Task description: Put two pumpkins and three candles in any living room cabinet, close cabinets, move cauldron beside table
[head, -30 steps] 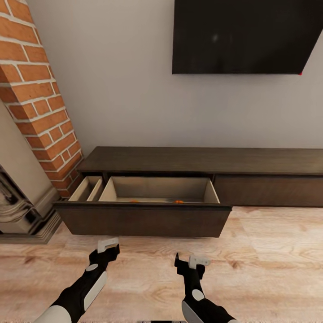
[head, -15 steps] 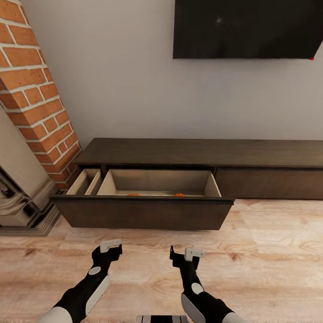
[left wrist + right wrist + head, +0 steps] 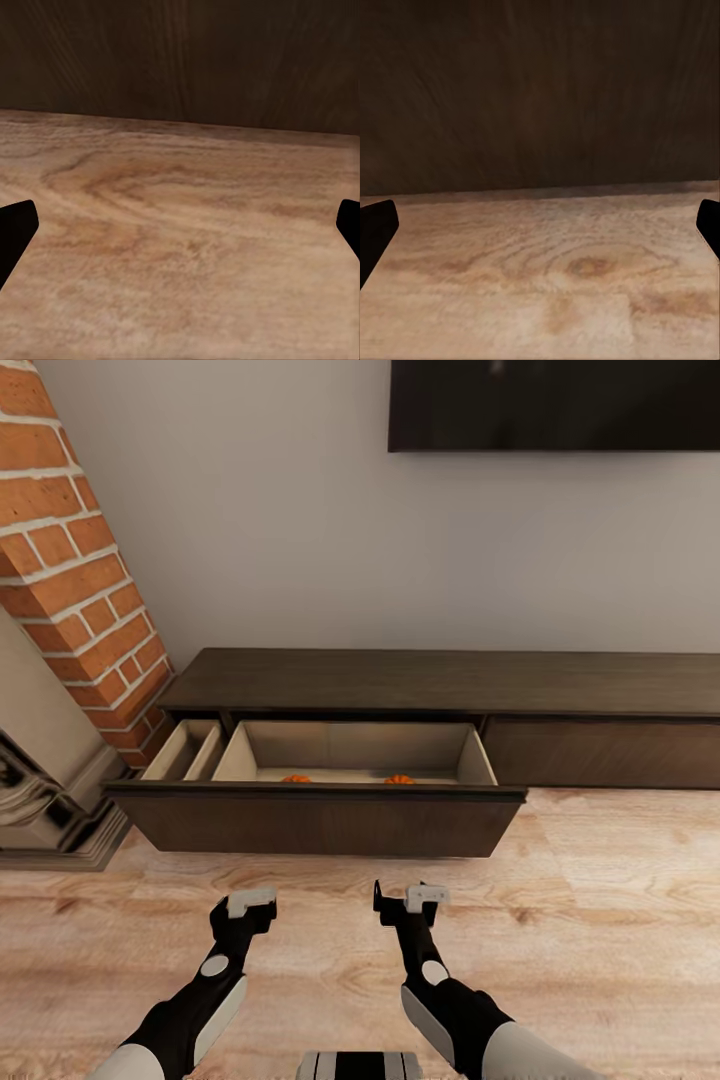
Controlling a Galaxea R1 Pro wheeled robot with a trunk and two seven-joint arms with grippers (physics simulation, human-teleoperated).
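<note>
Along the wall runs the cabinet [image 3: 440,682], drawer [image 3: 320,820] pulled toward both tools.

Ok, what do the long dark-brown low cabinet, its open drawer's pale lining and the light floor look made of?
The long dark-brown low cabinet looks like matte dark-stained wood or veneer; faint grain shows on its front. The open drawer's pale lining looks like smooth beige board, without visible grain. The light floor looks like pale wood planks or laminate, with knots and swirls.

Two pumpkins [image 3: 297,778] [image 3: 399,778] mostly hidden behind the pulled-out front of the cabinet [image 3: 315,822]; cabinet's right end cut off by the picture's edge; dark wall screen [image 3: 555,405] cropped above.
</note>
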